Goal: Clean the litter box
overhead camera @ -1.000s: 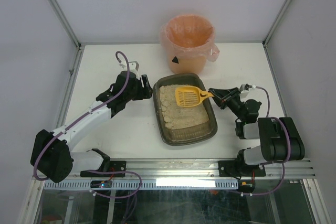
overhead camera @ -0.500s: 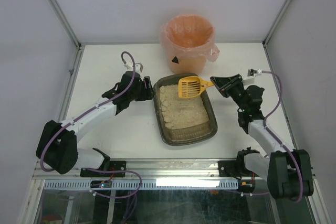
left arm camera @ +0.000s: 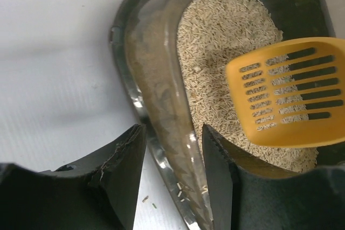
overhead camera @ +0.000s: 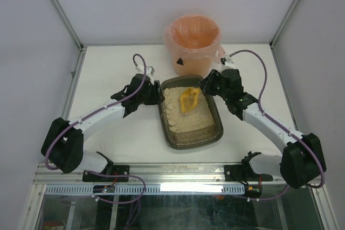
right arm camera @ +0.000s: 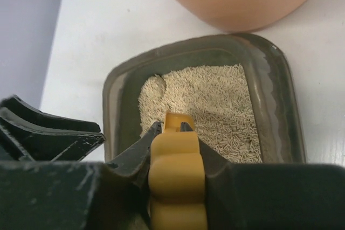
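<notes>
Mid-frame in the top view, resting on the white table [overhead camera: 118, 68]: the litter box [overhead camera: 217, 129], long side running up and down the frame, beige litter over most of its floor; just above it, at upper centre, a pink-lined round bin [overhead camera: 193, 44]; at the box's upper left corner, the left gripper [overhead camera: 152, 93], jaws partly apart and astride the rim; in the left wrist view, one finger [left arm camera: 116, 181] outside over the table, the other inside the wall, with a sliver of gap beside the outer one; reaching in from the upper right, the right gripper [overhead camera: 209, 83], clamped tight on the handle of the yellow slotted scoop [overhead camera: 188, 99]; blade tilted down over the litter in the box's upper part; contact with the litter impossible to tell.
</notes>
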Robot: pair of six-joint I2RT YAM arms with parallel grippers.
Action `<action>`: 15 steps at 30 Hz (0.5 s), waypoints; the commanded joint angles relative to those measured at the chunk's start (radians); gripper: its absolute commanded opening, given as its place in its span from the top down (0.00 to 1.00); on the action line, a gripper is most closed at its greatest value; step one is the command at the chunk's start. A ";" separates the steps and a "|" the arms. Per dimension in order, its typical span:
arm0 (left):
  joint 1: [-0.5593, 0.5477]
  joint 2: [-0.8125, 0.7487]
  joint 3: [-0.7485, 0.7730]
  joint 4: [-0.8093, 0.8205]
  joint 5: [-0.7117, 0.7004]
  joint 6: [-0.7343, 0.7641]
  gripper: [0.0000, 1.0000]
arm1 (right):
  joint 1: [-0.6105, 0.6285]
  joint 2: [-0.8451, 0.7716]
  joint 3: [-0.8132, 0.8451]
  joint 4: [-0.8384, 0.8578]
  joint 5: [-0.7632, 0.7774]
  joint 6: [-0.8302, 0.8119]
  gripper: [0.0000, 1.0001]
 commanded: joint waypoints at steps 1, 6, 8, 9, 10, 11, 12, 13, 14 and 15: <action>-0.037 0.015 0.037 0.065 -0.004 -0.014 0.53 | 0.058 0.067 0.093 -0.068 0.093 -0.117 1.00; -0.046 0.060 0.041 0.066 -0.019 -0.013 0.54 | 0.137 0.165 0.168 -0.137 0.202 -0.178 1.00; -0.047 0.071 0.041 0.066 -0.021 -0.011 0.54 | 0.163 0.206 0.175 -0.142 0.227 -0.186 1.00; -0.047 0.074 0.042 0.066 -0.022 -0.010 0.54 | 0.169 0.223 0.175 -0.141 0.232 -0.177 1.00; -0.047 0.080 0.042 0.066 -0.022 -0.008 0.55 | 0.173 0.241 0.170 -0.137 0.234 -0.166 1.00; -0.048 0.084 0.045 0.067 -0.021 -0.007 0.55 | 0.176 0.258 0.165 -0.129 0.229 -0.151 1.00; -0.048 0.088 0.045 0.066 -0.021 -0.006 0.55 | 0.179 0.271 0.153 -0.116 0.223 -0.131 1.00; -0.048 0.091 0.045 0.067 -0.022 -0.004 0.55 | 0.183 0.283 0.142 -0.096 0.211 -0.107 1.00; -0.050 0.092 0.045 0.067 -0.021 -0.004 0.55 | 0.185 0.294 0.126 -0.075 0.195 -0.078 1.00; -0.050 0.096 0.045 0.067 -0.021 -0.004 0.55 | 0.188 0.309 0.114 -0.054 0.177 -0.046 1.00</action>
